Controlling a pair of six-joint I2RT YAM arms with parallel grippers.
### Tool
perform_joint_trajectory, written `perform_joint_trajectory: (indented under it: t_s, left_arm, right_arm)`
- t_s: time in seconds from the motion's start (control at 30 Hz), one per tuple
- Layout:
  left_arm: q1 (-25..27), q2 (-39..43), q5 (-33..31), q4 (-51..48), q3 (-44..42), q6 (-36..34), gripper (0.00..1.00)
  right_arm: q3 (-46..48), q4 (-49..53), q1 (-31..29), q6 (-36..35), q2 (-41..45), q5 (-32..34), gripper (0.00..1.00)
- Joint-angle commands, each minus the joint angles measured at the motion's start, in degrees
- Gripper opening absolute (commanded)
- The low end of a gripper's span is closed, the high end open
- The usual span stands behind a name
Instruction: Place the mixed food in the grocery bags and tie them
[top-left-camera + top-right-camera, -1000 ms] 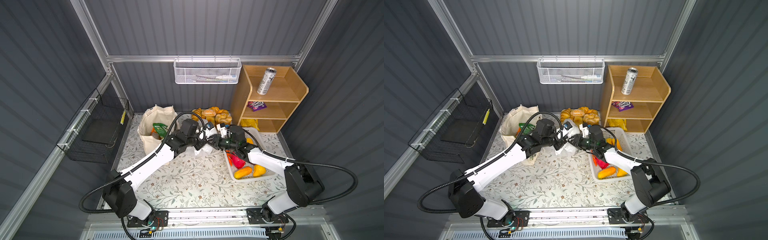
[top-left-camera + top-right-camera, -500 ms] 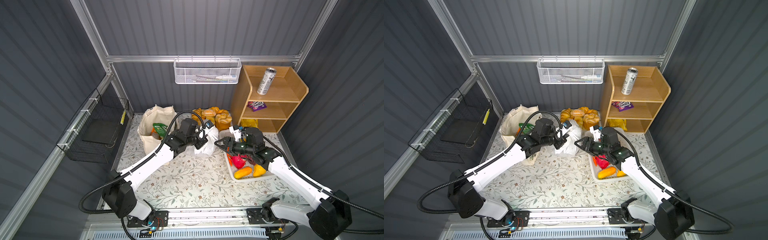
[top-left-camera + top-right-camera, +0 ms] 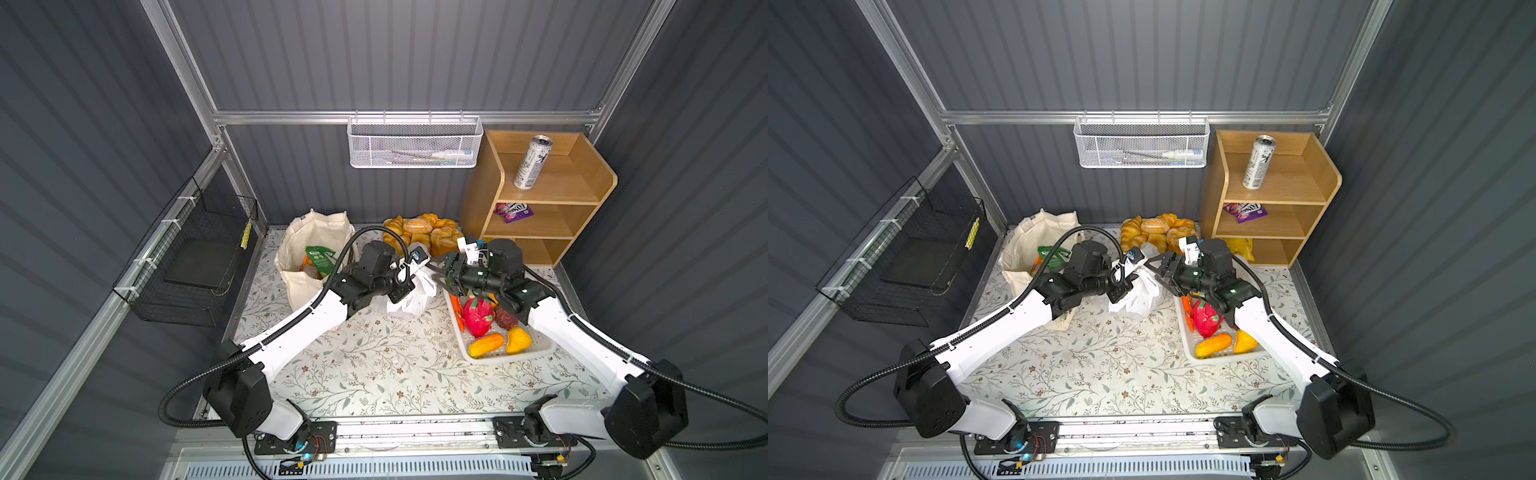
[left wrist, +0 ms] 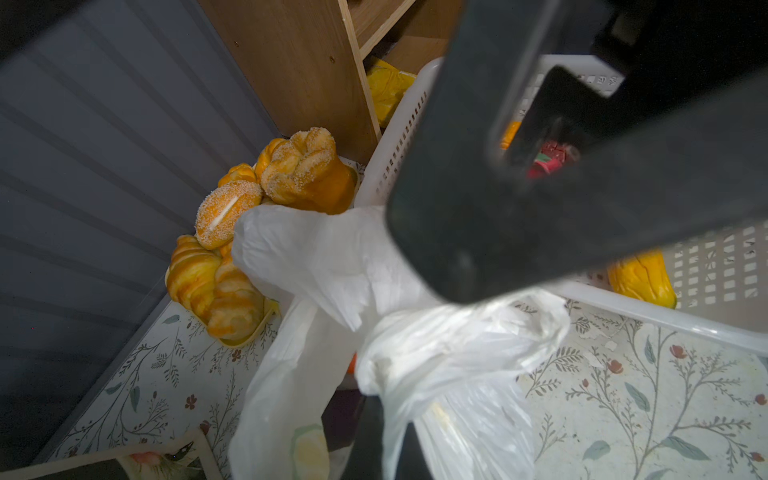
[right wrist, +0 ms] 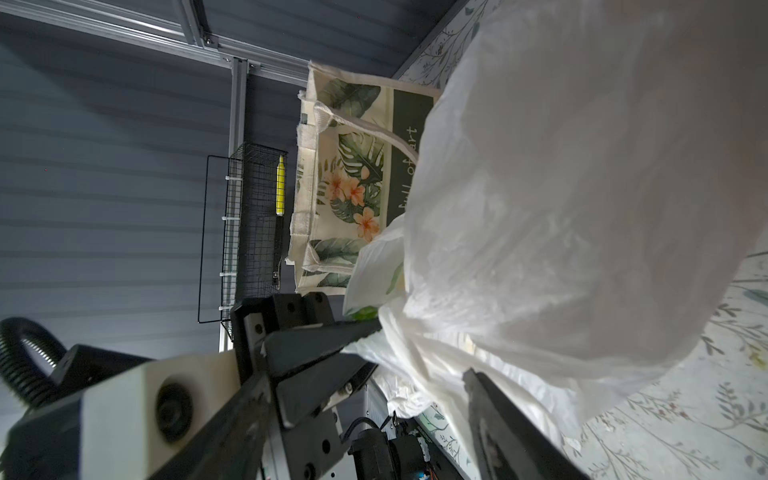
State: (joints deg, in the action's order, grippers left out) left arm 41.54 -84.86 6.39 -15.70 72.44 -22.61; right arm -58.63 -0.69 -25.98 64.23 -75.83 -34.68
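The white lemon-print plastic bag (image 3: 409,297) (image 3: 1136,293) stands mid-table, its top twisted into a bunch (image 4: 415,353). My left gripper (image 3: 401,286) (image 3: 1121,286) (image 4: 382,407) is shut on that bunched plastic. Just right of the bag, my right gripper (image 3: 440,272) (image 3: 1163,270) (image 5: 374,415) stands open, with loose plastic (image 5: 561,208) draped by its fingers. The cream canvas tote (image 3: 316,241) (image 5: 345,166) stands at the back left with a green packet (image 3: 319,257) inside. A silver can (image 3: 532,162) and a purple packet (image 3: 513,210) sit on the shelf.
A white perforated basket (image 3: 511,357) at the right holds a pink dragon fruit (image 3: 478,316) and yellow toy produce. Bread rolls (image 3: 419,232) lie behind the bag. The wooden shelf (image 3: 478,199) stands at the back right, and a black wire rack (image 3: 195,266) hangs on the left wall.
My right gripper has opened and drawn back to the right, away from the bag's top. The left gripper has stayed shut on the bunched plastic, almost still.
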Motion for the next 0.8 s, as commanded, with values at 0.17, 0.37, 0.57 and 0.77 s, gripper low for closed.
perform_joint_trajectory:
  t_s: [0.17,0.37,0.57,0.77]
  left_arm:
    - [-0.2,1.7,1.7,2.1,-0.5,-1.6,0.0]
    - [-0.2,2.2,2.7,3.0,-1.1,-1.9,0.0]
    - [-0.2,2.9,3.1,3.8,-1.8,-1.9,0.0]
    - [-0.2,2.3,1.9,3.2,-1.1,-2.2,0.0]
  right_arm:
    - [-1.6,-2.2,-2.4,2.4,-0.9,-0.6,0.75]
    - [-3.3,-2.3,-4.0,2.5,-3.6,-0.2,0.75]
    - [-5.2,-2.6,-4.1,2.4,-5.6,0.2,0.75]
    - [-2.6,-1.3,-3.6,2.5,-2.4,0.2,0.76]
